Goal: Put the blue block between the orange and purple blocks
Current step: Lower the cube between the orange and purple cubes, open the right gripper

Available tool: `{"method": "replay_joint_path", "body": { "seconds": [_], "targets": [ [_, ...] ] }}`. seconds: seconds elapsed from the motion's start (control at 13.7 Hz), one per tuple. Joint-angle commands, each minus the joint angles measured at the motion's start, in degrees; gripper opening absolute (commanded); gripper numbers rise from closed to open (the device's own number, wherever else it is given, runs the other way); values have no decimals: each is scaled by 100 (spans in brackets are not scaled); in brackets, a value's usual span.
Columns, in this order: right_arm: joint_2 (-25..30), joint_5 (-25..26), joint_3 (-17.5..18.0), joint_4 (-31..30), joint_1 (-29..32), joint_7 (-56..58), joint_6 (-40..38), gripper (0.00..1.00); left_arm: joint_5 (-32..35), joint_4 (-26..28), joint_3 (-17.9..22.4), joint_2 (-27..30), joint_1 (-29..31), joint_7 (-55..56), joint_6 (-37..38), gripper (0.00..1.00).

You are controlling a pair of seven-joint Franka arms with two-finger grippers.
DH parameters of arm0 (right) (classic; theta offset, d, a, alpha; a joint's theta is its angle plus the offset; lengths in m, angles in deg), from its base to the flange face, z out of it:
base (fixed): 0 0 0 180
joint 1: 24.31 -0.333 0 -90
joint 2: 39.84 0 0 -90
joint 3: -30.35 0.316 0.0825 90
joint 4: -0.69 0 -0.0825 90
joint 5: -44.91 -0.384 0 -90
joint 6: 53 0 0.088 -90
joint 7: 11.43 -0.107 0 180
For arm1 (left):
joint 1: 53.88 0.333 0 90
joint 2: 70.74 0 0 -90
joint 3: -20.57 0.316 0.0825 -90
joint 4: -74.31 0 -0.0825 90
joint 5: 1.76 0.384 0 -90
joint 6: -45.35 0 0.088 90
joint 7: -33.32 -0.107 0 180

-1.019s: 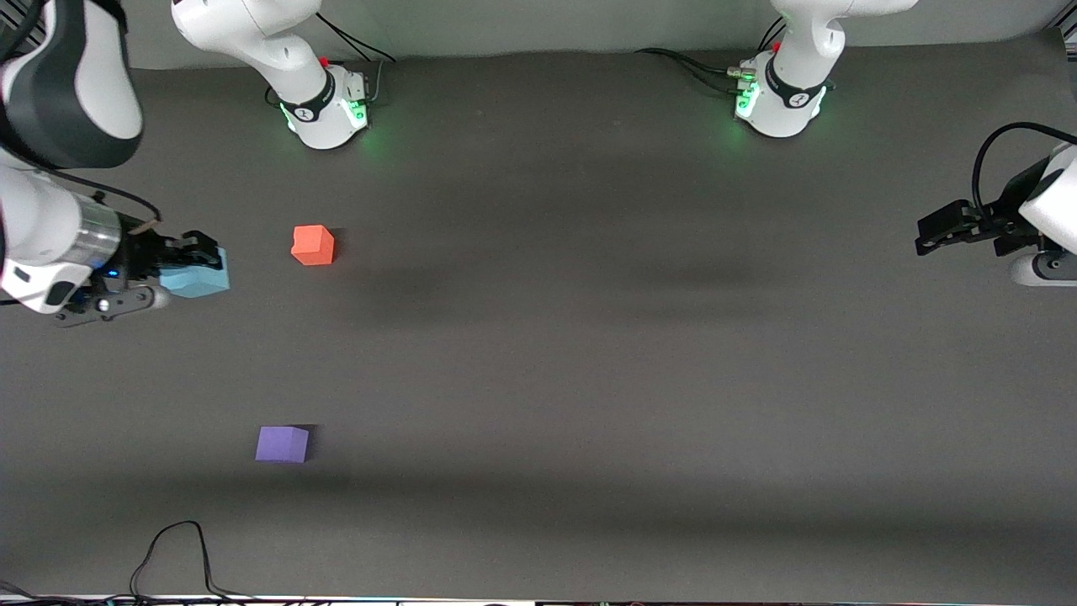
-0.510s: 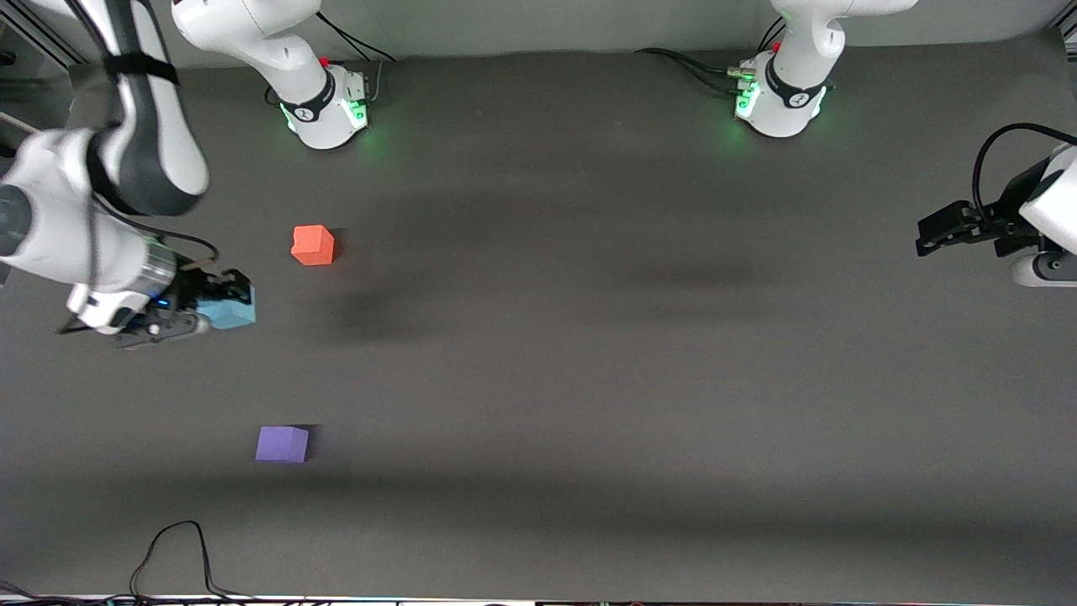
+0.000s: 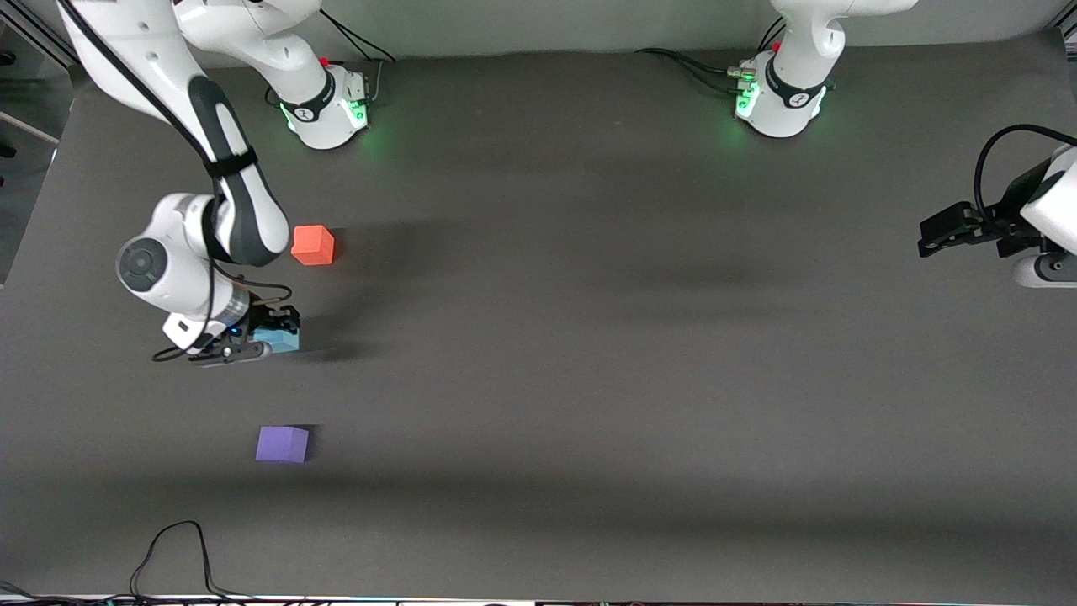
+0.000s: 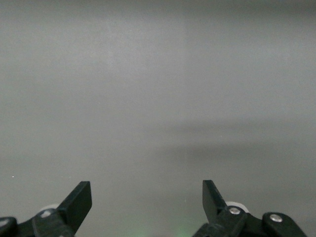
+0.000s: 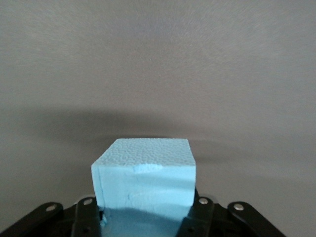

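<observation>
The right gripper (image 3: 271,330) is clamped on the blue block (image 3: 280,338), low over the table (image 3: 589,337) between the orange block (image 3: 313,245) and the purple block (image 3: 282,443); its fingers hide only part of the block. The left gripper (image 3: 932,236) waits spread open at the left arm's end, its arm cut off by the frame.

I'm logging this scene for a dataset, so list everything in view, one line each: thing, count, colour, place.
blue block: one, light blue, in the right claw, between the other two blocks
orange block: one, orange-red, on the table, farther from the front camera than the blue block
purple block: one, violet, nearer the front camera
table: one, dark grey
cable: one, black, at the table's near edge
right claw: shut on the blue block
left claw: open, waiting at the left arm's end
</observation>
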Motion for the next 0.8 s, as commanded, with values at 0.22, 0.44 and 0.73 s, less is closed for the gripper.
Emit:
{"method": "replay_joint_path", "body": {
  "seconds": [0.22, 0.44, 0.73],
  "targets": [
    [-659, -2559, -40, 150, -216, 2030, 212, 45, 87, 88, 41, 46, -56, 40, -121, 100],
    [-616, -2560, -49, 176, -234, 1961, 195, 100, 87, 97, 41, 46, -56, 40, -129, 100],
    [-379, -2245, -93, 185, -251, 1908, 133, 100, 78, 106, 41, 46, -56, 40, -147, 100]
  ]
}}
